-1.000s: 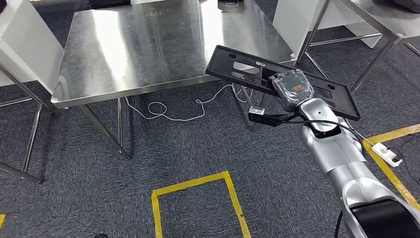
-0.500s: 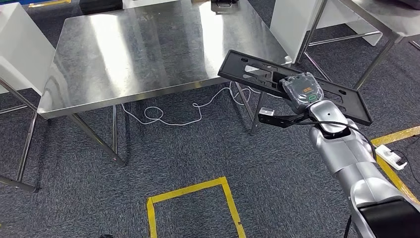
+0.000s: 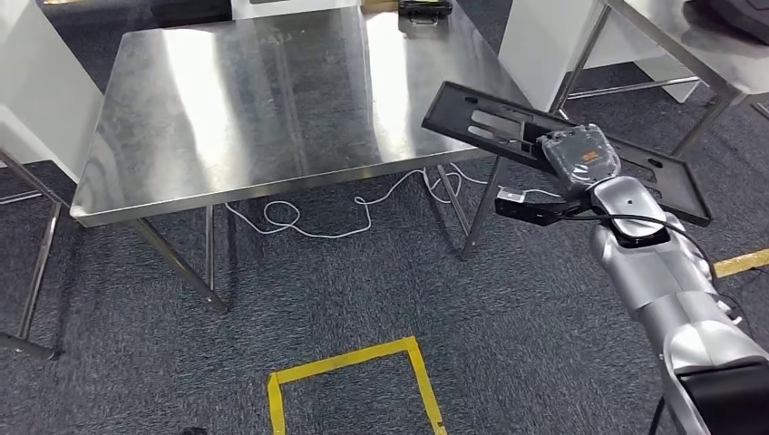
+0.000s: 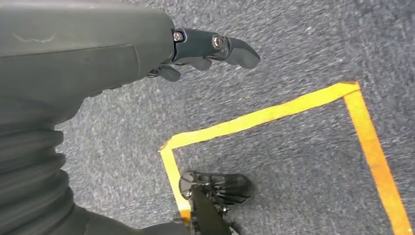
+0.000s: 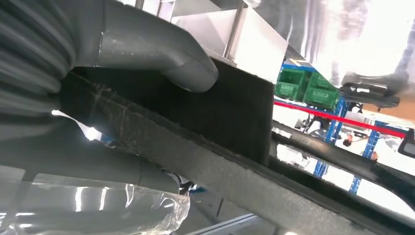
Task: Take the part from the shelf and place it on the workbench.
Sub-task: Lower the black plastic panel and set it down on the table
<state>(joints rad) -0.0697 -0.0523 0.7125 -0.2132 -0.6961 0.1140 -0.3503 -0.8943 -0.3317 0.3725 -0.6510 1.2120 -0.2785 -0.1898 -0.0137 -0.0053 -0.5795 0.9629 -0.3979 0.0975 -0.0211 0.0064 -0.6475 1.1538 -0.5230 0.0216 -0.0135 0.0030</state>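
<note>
At right of the frame we see the right robot hand [image 3: 580, 156] gripping the long black part [image 3: 490, 122], one end overhanging the steel desk [image 3: 227, 100] (gripped near its middle, it could still tilt and clip the edge). The left robot hand [image 4: 195, 51] hangs empty, fingers apart.

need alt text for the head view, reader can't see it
The robot's right hand holds a long flat black part with one end over the corner of a bare steel workbench. A white cable trails on grey carpet under the bench, and yellow floor tape marks a square nearer the robot.
</note>
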